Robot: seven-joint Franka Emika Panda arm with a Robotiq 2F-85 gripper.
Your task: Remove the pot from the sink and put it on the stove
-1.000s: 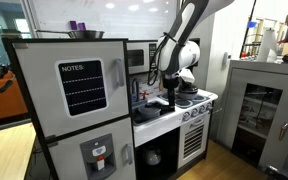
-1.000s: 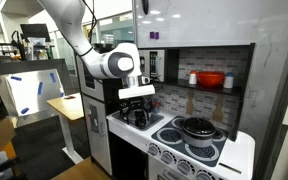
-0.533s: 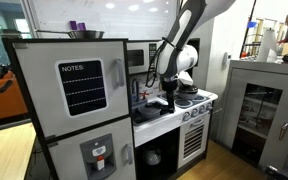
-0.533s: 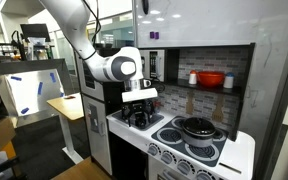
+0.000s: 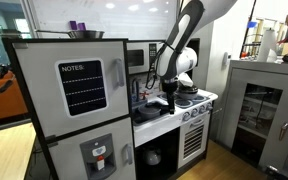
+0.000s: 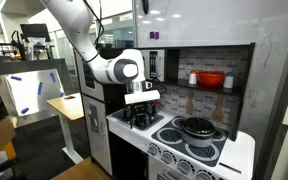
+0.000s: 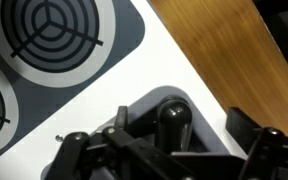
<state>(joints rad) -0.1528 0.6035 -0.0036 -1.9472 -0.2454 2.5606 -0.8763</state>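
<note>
Here, in both exterior views, the arm reaches down over the toy kitchen, with the end effector [image 6: 141, 114] hanging low above the sink [image 6: 131, 123], just beside the stove [image 6: 198, 146]. In an exterior view a dark pot [image 6: 197, 127] sits on a rear burner of the stove, apart from the end effector; something dark also lies under the fingers in the sink, too small to identify. In the wrist view the end effector [image 7: 169, 156] comes in from the bottom edge with its jaws spread wide and clamped on nothing. Between them lies a dark hollow with a grey rim, and a dark rounded part [image 7: 172, 116] stands in it; whether that is a tap or a handle I cannot tell. The white bench [image 7: 134, 65] runs diagonally through that view, with two black spiral burners [image 7: 54, 30] at upper left and wooden floor [image 7: 224, 35] at upper right. A grey fridge [image 5: 74, 100] stands beside the sink, and a red bowl [image 6: 211, 79] rests on the shelf behind the stove
</note>
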